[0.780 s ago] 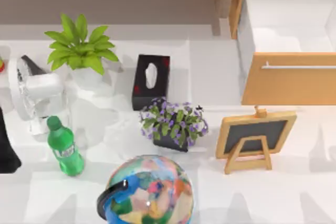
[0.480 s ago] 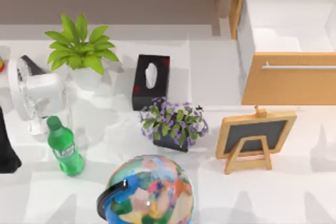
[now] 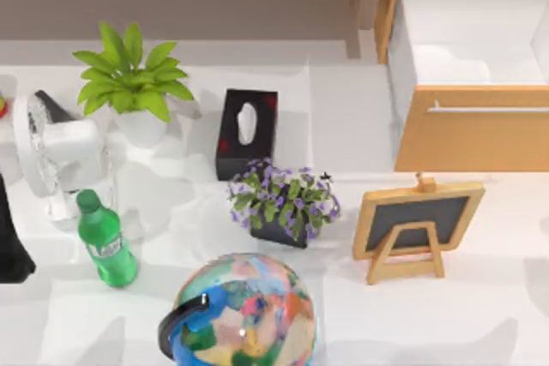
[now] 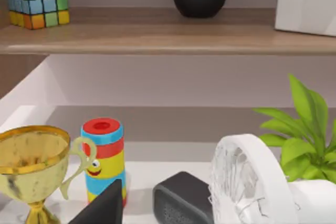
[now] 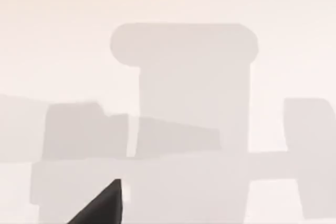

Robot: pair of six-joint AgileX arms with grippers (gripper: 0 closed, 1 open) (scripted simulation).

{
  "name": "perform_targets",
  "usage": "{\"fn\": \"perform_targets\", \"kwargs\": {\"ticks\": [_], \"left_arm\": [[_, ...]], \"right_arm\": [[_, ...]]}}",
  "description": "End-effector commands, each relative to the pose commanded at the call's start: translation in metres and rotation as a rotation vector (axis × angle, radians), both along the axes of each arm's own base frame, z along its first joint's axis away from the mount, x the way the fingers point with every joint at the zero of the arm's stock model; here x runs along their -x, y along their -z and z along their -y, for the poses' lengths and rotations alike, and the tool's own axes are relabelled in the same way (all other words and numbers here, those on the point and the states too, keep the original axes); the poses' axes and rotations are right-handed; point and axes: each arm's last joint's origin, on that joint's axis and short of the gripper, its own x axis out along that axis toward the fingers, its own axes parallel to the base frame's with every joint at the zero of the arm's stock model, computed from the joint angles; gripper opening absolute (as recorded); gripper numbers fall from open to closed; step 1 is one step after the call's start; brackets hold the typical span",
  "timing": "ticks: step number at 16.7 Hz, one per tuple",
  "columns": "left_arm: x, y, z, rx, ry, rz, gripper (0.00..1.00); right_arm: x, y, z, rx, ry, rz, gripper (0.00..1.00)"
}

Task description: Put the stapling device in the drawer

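Observation:
The drawer (image 3: 470, 130) stands pulled open at the table's back right, with a light wooden front, a thin silver handle (image 3: 489, 110) and white inner walls; nothing lies in the part of its inside that I can see. The stapling device is out of view. My left arm (image 3: 9, 242) is a dark shape at the table's left edge, beside the green bottle. A black part of my left gripper (image 4: 105, 208) shows in the left wrist view, facing a shelf corner. A black part of my right gripper (image 5: 102, 205) hangs over bare white table with grey shadows.
A chalkboard easel (image 3: 418, 225) stands just in front of the drawer. A purple flower pot (image 3: 283, 203), black tissue box (image 3: 247, 130), globe (image 3: 240, 310), green bottle (image 3: 105, 242), white fan (image 3: 60, 156) and green plant (image 3: 133, 83) crowd the middle and left. A trophy (image 4: 31, 166), striped toy (image 4: 103, 156) and dark box (image 4: 181, 200) sit by the shelf.
The grey shadows on the table's front right have slid to the right. The white fan has stayed in place. The drawer and easel have not moved.

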Motion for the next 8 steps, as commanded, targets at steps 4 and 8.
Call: {"fn": "perform_targets", "kwargs": {"ticks": [4,8], "left_arm": [[0.000,0.000,0.000,0.000,0.000,0.000,1.00],[0.000,0.000,0.000,0.000,0.000,0.000,1.00]], "right_arm": [[-0.018,0.004,0.008,-0.014,-0.015,-0.373,1.00],[-0.034,0.003,0.017,-0.045,-0.042,-0.651,1.00]]}}
